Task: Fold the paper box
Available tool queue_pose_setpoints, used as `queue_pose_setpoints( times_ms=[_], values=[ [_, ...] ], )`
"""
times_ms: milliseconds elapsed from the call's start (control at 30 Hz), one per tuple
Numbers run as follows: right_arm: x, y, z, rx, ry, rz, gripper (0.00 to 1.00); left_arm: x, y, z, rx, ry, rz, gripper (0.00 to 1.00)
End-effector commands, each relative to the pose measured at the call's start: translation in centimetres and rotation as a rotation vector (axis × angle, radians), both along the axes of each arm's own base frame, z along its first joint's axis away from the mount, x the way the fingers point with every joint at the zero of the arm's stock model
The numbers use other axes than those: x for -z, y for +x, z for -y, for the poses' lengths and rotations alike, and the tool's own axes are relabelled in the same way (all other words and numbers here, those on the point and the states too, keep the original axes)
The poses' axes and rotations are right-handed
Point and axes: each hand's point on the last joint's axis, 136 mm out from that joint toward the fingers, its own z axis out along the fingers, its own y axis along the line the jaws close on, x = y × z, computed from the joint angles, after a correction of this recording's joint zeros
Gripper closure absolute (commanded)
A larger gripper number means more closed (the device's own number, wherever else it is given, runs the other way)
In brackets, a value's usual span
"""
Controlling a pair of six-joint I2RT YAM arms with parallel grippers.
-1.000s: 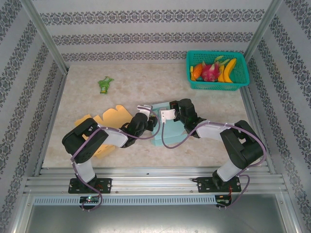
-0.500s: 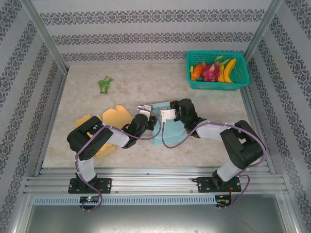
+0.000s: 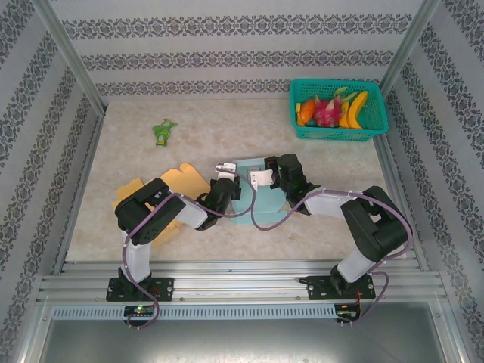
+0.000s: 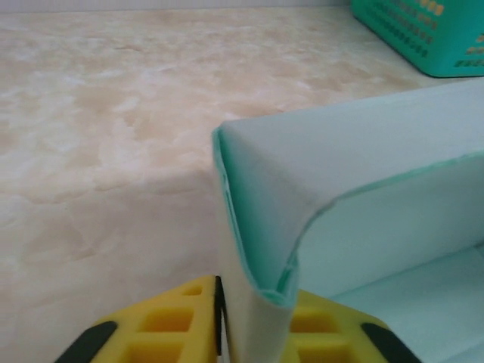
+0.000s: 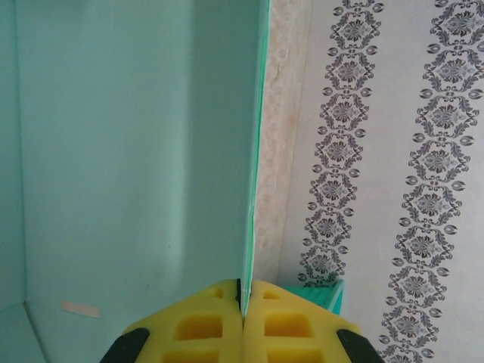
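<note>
The paper box [image 3: 257, 198] is a pale teal sheet, partly folded, lying mid-table between the two arms. My left gripper [image 3: 228, 178] is at its left side. In the left wrist view the yellow fingers [image 4: 170, 318] sit on either side of a doubled-over teal wall [image 4: 257, 227] of the box, pinching it. My right gripper [image 3: 266, 175] is at the box's far edge. In the right wrist view it [image 5: 242, 293] is shut on the thin edge of an upright teal panel [image 5: 136, 151].
A green basket [image 3: 336, 134] of fruit stands at the back right, and its corner [image 4: 431, 38] shows in the left wrist view. Yellow cut-out sheets [image 3: 184, 180] lie left of the box under the left arm. A small green item [image 3: 162, 131] lies at the back left.
The left arm has shifted right toward the box and its jaws have closed in on the box's left wall. The right arm has kept its grip and place.
</note>
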Motion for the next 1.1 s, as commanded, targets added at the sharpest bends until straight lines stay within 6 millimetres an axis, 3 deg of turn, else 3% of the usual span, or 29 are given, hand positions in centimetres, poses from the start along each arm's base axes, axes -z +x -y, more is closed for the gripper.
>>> queue_pose_setpoints(
  times_ms=[0,267,667,733,867,1067],
  values=[
    [2.9,-2.0,-1.3,-0.072,0.003,-0.098,1.00,-0.1,0.6,-1.4,-0.125,0.037,0.004,0.87],
    [2.8,-1.7,-0.9,-0.049,0.004,-0.093,1.00,0.3,0.4,-6.2,-0.405,0.137,-0.012,1.00],
    [2.7,-1.4,-0.4,-0.026,0.010,-0.090,1.00,1.2,0.9,-8.1,-0.438,0.242,-0.045,0.99],
    [2.7,-1.4,-0.5,-0.027,0.015,-0.093,1.00,1.3,1.0,-8.0,-0.433,0.244,-0.050,0.97],
    [2.6,-1.4,-0.6,-0.028,0.024,-0.095,1.00,1.9,1.4,-6.1,-0.310,0.165,-0.081,0.86],
    [2.7,-1.4,-0.6,-0.027,0.025,-0.099,1.00,1.2,1.2,-4.3,-0.213,0.076,-0.094,0.74]
  ],
)
